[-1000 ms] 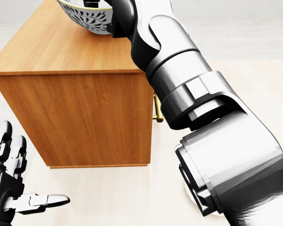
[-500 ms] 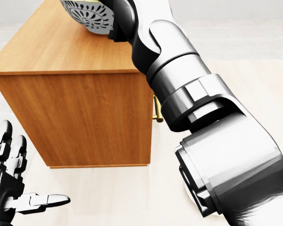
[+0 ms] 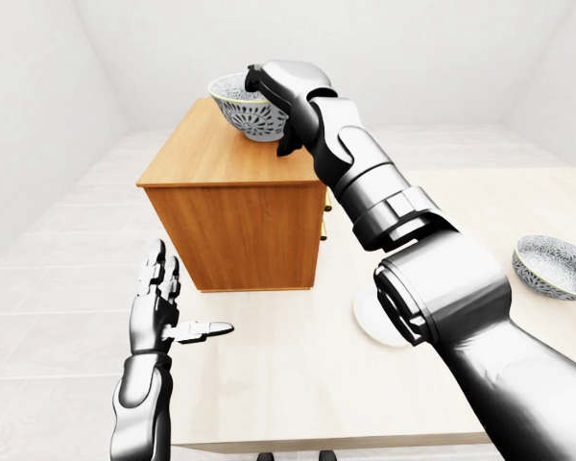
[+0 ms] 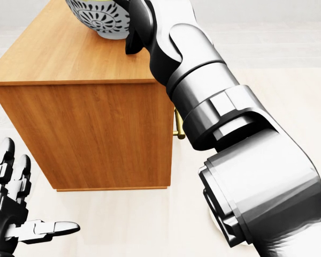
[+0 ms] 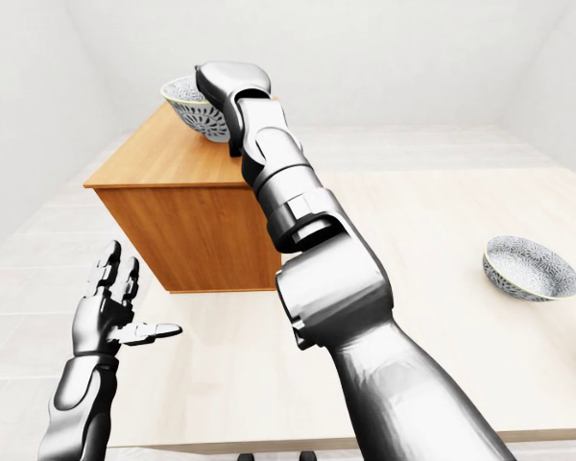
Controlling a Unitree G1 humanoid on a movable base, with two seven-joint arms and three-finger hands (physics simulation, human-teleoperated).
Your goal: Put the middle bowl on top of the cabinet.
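At the upper left of the left-eye view the right hand has let go of the bowl, which stands upright on the cabinet top (left hand spread, idle), so draw the right hand away.

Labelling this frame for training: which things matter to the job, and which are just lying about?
Job: bowl, cabinet, right hand open beside the bowl.
Lying about: second bowl on the table; open left hand.
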